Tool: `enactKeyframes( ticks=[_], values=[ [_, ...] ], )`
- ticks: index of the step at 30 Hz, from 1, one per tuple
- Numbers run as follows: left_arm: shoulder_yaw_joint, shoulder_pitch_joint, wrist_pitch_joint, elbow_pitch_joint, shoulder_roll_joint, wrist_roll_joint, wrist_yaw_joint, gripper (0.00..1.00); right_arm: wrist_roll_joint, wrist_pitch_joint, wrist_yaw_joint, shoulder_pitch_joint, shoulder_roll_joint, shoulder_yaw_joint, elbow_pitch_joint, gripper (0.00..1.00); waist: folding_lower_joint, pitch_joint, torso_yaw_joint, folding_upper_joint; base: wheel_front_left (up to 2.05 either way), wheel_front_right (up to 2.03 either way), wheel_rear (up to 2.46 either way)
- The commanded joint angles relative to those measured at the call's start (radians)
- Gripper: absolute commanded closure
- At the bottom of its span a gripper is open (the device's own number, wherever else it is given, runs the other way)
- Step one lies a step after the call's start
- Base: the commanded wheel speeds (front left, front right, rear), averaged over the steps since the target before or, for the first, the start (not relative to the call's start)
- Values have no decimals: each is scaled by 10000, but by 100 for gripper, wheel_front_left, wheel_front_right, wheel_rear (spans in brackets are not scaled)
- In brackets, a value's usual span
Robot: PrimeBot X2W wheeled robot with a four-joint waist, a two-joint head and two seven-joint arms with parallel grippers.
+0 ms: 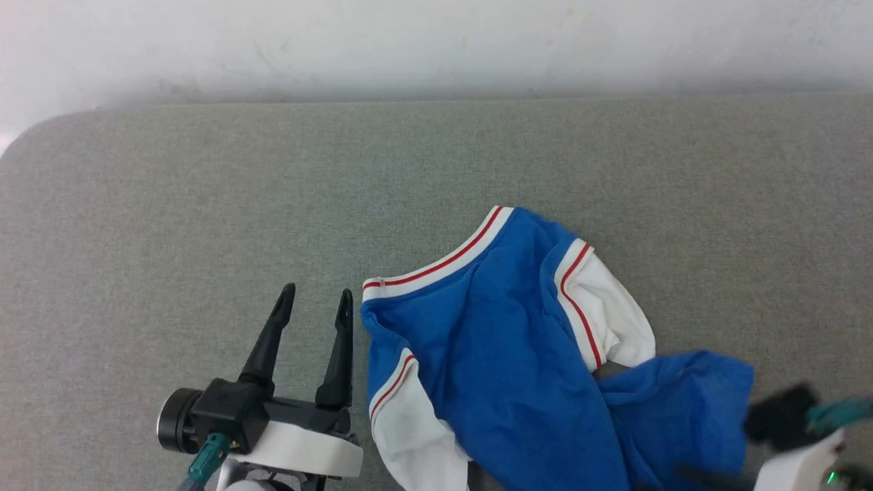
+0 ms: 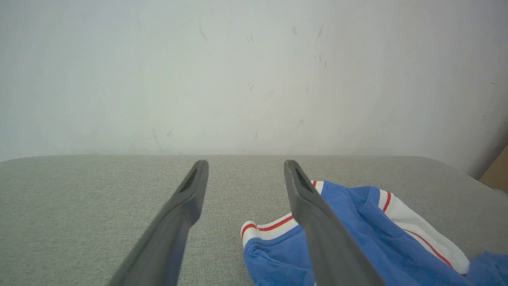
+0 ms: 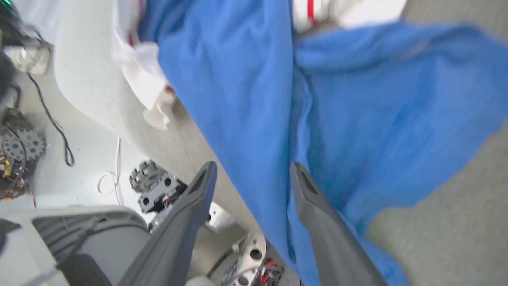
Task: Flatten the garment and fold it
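The garment (image 1: 505, 354) lies crumpled on the grey padded table (image 1: 170, 204). It is bright blue, with white sleeves and red-and-white trim at the neckline (image 1: 436, 266). Its lower part hangs over the table's near edge. My left gripper (image 1: 318, 300) stands open just left of the neckline corner, with nothing between its fingers (image 2: 313, 214). In the left wrist view the garment (image 2: 357, 242) sits behind the right-hand finger. My right gripper (image 3: 253, 169) is open at the near table edge, its fingers on either side of a hanging blue fold (image 3: 254, 99). Its dark body (image 1: 781, 414) is blurred.
A white wall (image 1: 436, 41) runs behind the table's far edge. The table's rounded left corner (image 1: 27, 143) lies at the far left. Below the near edge, the right wrist view has the floor, cables (image 3: 59, 135) and robot base parts (image 3: 154, 186).
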Motion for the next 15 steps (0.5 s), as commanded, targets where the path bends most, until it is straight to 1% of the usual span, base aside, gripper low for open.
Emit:
enactKeyframes(
  ticks=[1,3,4,6,7,8,11,13,14,15],
  values=[
    [-12,-15,-47,28,-17,-7,-34,0,259,-116,-7,-630,147,-262,-355,0,0,-117,44,0,0,0,0],
    [-25,-3,-47,4,-17,3,-30,0,116,-484,-7,-1627,212,-713,-644,0,0,-131,95,0,0,0,0],
    [-46,-15,-47,-23,-18,4,-32,0,-257,-841,-7,-2141,187,-969,-589,0,0,-97,147,0,0,0,0],
    [-91,-84,-47,-89,-18,2,-36,0,-1289,-1599,-7,-2967,-92,-1143,-131,0,0,34,288,0,0,0,0],
    [-92,-120,-47,-128,-18,-3,-25,0,-1713,-1969,-7,-3254,-94,-1154,292,0,0,114,351,0,0,0,0],
    [-95,-160,-47,-157,-18,-13,-18,0,-2117,-2300,-7,-3485,-155,-1026,744,0,0,193,426,0,0,0,0],
    [-86,-291,-47,-214,-19,-11,-3,0,-2851,-2781,-7,-3930,-239,-365,2189,0,0,476,665,0,0,0,0],
    [-95,-394,-47,-224,-19,-14,-12,0,-3108,-2968,-7,-4239,-172,24,3137,0,0,646,840,0,0,0,0],
    [-95,-394,-47,-224,-19,-14,-12,0,-3108,-2968,-7,-4239,-172,24,3137,0,0,646,840,0,0,0,0],
    [-99,-448,-47,-224,-19,-24,-16,0,-3215,-3053,-7,-4410,-117,168,3576,0,0,730,933,0,0,0,0]
  ],
)
